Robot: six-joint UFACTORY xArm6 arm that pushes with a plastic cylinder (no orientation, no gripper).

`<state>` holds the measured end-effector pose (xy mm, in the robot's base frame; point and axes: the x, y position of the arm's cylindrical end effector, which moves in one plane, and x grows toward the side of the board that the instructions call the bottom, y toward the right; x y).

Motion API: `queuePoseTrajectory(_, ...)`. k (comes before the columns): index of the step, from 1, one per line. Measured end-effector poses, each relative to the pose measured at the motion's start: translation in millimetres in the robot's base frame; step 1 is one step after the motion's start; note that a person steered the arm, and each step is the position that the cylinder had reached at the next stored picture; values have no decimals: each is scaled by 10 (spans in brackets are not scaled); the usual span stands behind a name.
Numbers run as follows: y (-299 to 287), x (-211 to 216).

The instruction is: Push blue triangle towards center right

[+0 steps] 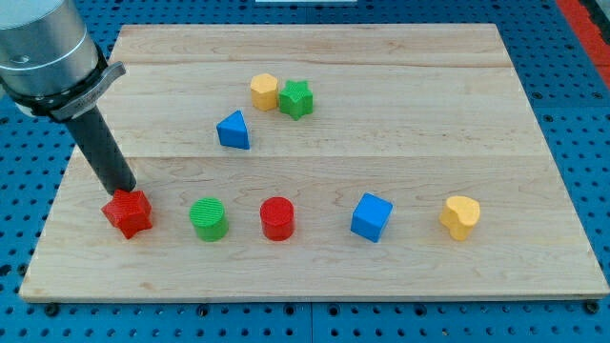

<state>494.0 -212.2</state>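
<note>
- Distance is what the coming move turns on: my tip (125,191) sits at the view's lower left, while the small blue triangular block (233,131) lies up and to the view's right of it, well apart, on the upper middle of the pale wooden board (400,105).
- Since the target is the board's centre right, I judge that my tip must first come round to the triangle's left side, then drive it toward the view's right.
- As a bare dark rod it has no jaws and holds nothing; its end rests touching or just beside the top edge of the red star-shaped block (128,212).
- Just up and right of the triangle stand a yellow faceted block (264,91) and a green star-shaped block (295,99), close together; they could be clipped by a push angled upward.
- Along the lower row lie a green ridged cylinder (208,219), a red cylinder (277,218), a blue cube (371,217) and a yellow heart-shaped block (460,216).
- Blocks look smooth and matte; the board shows lengthwise grain.
</note>
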Motion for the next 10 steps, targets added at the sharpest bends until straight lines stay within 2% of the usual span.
queuePoseTrajectory(2,0,165)
queuePoseTrajectory(4,37,68)
queuePoseTrajectory(6,558,-135)
queuePoseTrajectory(7,1112,-216)
queuePoseTrajectory(8,1121,-328)
queuePoseTrajectory(9,660,-144)
queuePoseTrajectory(10,452,-272)
